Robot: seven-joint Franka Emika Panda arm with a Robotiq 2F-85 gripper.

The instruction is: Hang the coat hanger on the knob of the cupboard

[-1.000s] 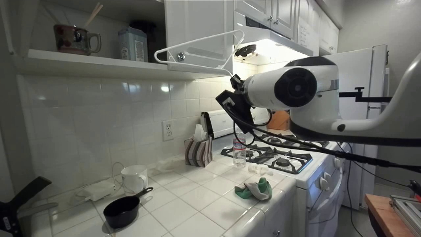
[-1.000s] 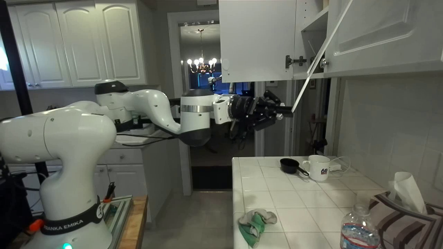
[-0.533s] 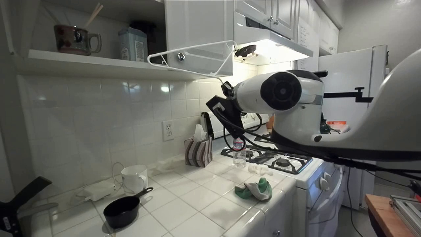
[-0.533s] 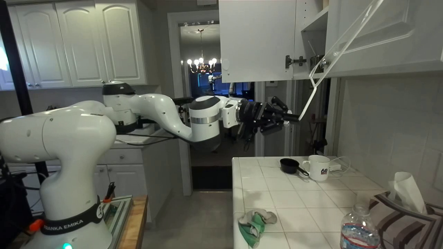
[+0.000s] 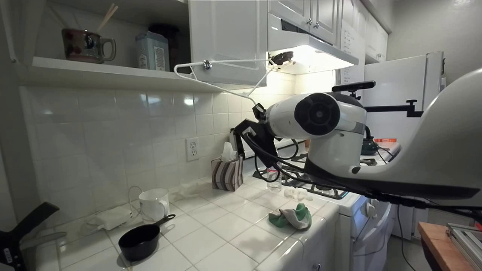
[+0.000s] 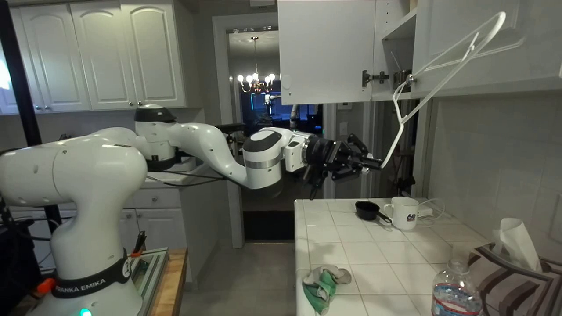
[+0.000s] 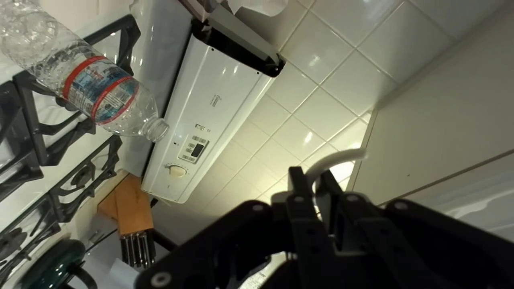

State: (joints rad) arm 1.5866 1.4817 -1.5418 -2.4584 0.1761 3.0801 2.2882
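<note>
The white coat hanger (image 5: 237,61) is held by its hook end in front of the cupboard door (image 5: 229,26); it also shows in an exterior view (image 6: 443,84). Its hook (image 7: 335,158) runs between the fingertips in the wrist view. My gripper (image 6: 380,163) is shut on the hook, below the silver knob (image 6: 410,80). In an exterior view the knob (image 5: 207,64) overlaps the hanger's long bar. In both exterior views bar and knob appear to meet; I cannot tell if they touch. The hanger slants upward from my gripper, its loop spread around the knob's height.
An open shelf (image 5: 113,71) with a mug (image 5: 84,45) and carton (image 5: 152,51) adjoins the door. Below are a tissue box (image 5: 227,173), bottle (image 6: 456,289), white mug (image 6: 404,213), black pan (image 5: 139,241) and cloth (image 5: 292,217). A stove (image 5: 361,210) stands beside the counter.
My gripper has moved down and a little toward the cupboard, still holding the hanger. The hanger's long bar has dropped from above the knob to the knob's height, and the hanger has tilted.
</note>
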